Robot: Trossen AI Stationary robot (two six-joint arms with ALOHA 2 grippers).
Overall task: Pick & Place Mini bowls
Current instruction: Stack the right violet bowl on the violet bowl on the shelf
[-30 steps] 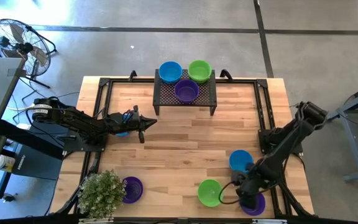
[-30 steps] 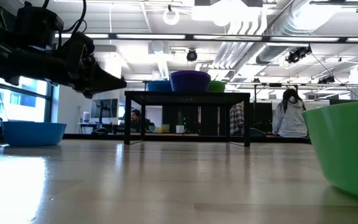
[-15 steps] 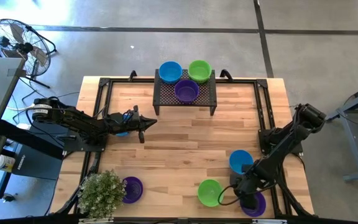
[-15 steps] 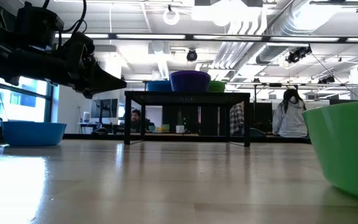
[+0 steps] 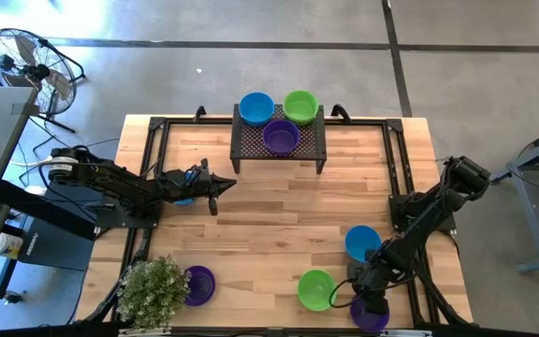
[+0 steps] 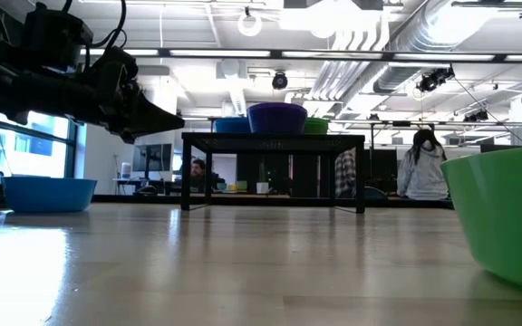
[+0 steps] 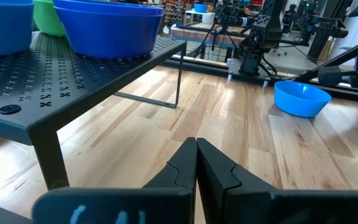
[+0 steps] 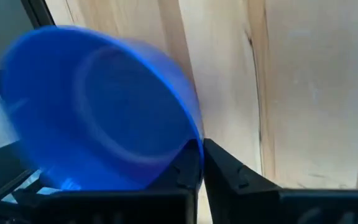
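Down at the near right table corner, the right gripper (image 5: 367,301) has its fingers pinched together on the rim of the small round purple plastic bowl (image 5: 373,317), which sits directly beneath them; the left gripper (image 5: 215,187), fingers shut and empty, waits far off at the left.

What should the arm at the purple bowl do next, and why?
Probably lift straight up a little. The right pincer looks shut on the rim of the small round purple plastic bowl, low over the wooden table, so raising it would clear the bowl for carrying.
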